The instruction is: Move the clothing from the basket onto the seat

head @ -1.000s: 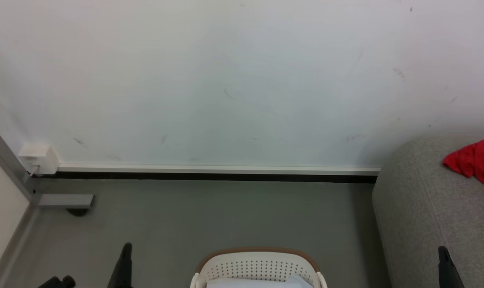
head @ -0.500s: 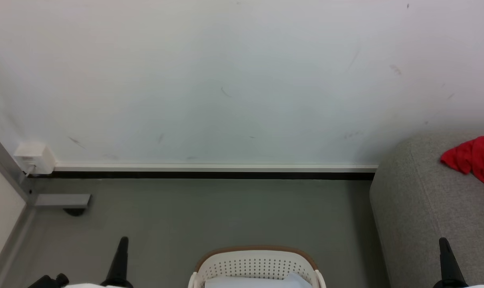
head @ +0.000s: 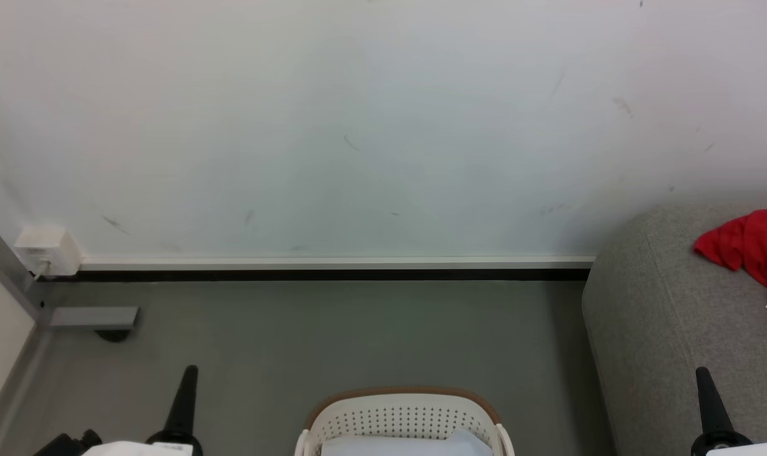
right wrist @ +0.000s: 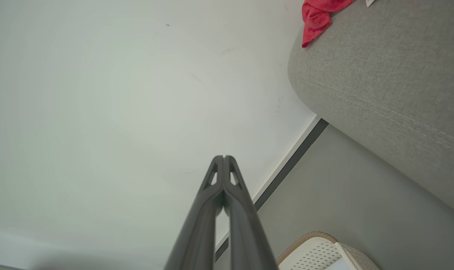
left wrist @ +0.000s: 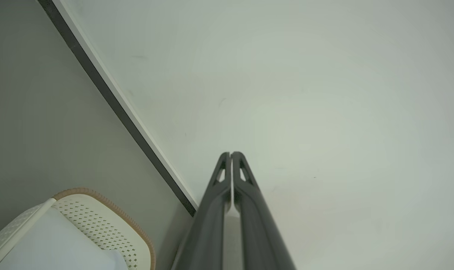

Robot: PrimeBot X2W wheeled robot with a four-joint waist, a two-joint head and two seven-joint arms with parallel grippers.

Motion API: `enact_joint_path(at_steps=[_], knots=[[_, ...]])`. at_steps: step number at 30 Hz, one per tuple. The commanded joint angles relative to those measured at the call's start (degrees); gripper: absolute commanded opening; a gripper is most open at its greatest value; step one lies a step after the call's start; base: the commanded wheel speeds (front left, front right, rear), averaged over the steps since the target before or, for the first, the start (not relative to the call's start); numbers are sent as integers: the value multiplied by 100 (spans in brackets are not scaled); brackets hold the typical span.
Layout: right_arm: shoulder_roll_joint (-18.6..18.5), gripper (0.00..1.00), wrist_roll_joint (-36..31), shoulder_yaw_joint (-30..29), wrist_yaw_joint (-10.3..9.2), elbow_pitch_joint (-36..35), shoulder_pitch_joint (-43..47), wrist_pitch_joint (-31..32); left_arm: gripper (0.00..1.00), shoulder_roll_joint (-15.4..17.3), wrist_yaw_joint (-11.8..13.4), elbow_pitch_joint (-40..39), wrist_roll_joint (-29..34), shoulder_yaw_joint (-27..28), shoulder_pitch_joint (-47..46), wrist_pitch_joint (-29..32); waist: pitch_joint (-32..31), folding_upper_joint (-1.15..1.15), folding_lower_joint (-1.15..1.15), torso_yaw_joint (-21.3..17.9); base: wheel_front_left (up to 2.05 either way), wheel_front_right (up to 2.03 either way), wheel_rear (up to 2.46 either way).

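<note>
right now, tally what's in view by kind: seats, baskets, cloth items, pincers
Seats: 1, large grey fabric-upholstered seat
Baskets: 1, oval cream perforated plastic basket with brown rim
Cloth items: 2, red jersey on the seat, plain pale white cloth in the basket
Pincers: 2, left pincer and right pincer, both shut
Total: 6

- White wall (head: 358,126), scuffed with dark marks.
- Grey floor (head: 332,335) under a black-and-white skirting strip (head: 332,269).
- White socket box (head: 46,248) beside a grey metal post (head: 3,269).
- Pale cloth (head: 408,444).
</note>
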Motion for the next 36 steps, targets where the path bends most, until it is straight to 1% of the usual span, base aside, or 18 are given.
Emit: enact_joint_path(at_steps=[1, 23, 36], knots=[[-59, 0, 146, -19, -7, -53, -119, 38, 0, 23, -39, -62, -163, 40, -111, 42, 3, 0, 0, -5, 0, 0, 0], [-63, 0, 1232, -62, -9, -83, -276, 325, 0, 14, -42, -93, -1234, 187, -228, 335, 74, 0, 0, -93, 0, 0, 0], [-64, 0, 1746, -85, -10, -95, -362, 456, 0, 10, -47, -107, -1720, 262, -274, 463, 112, 0, 0, -142, 0, 0, 0]])
